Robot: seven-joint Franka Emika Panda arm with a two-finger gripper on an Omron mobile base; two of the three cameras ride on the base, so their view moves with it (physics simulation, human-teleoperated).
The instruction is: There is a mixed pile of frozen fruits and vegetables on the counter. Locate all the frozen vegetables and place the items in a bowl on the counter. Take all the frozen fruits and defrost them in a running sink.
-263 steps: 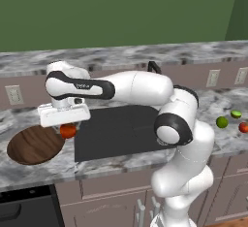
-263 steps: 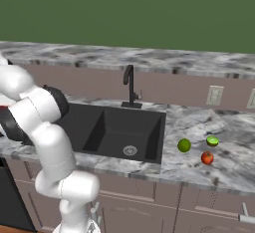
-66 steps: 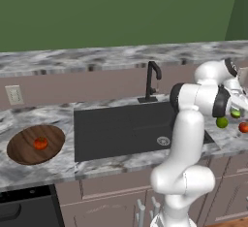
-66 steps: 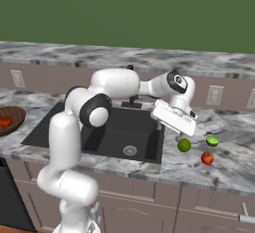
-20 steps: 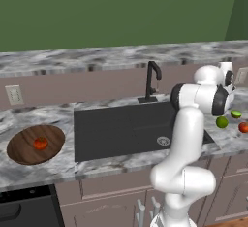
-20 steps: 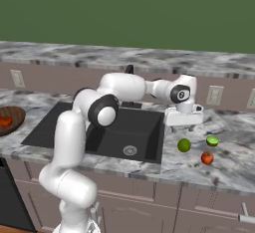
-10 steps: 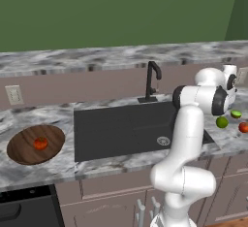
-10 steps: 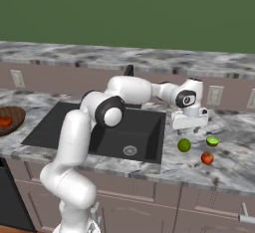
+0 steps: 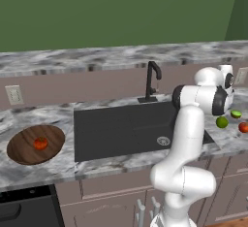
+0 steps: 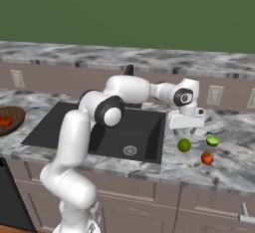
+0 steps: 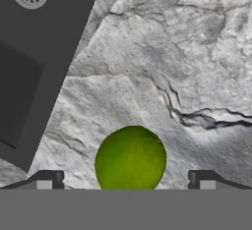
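Now the gripper (image 10: 185, 127) has settled over the counter (image 10: 234, 162) just right of the sink (image 10: 74, 127), after swinging across from the bowl (image 9: 19, 146), where the tomato (image 9: 40, 143) lies. Its jaws stand fully open and empty, straddling the green ball (image 11: 130, 159), still on the stone. That fruit looks next for the sink; the lime piece (image 10: 212, 140) and red ball (image 10: 206, 158) wait beyond it.
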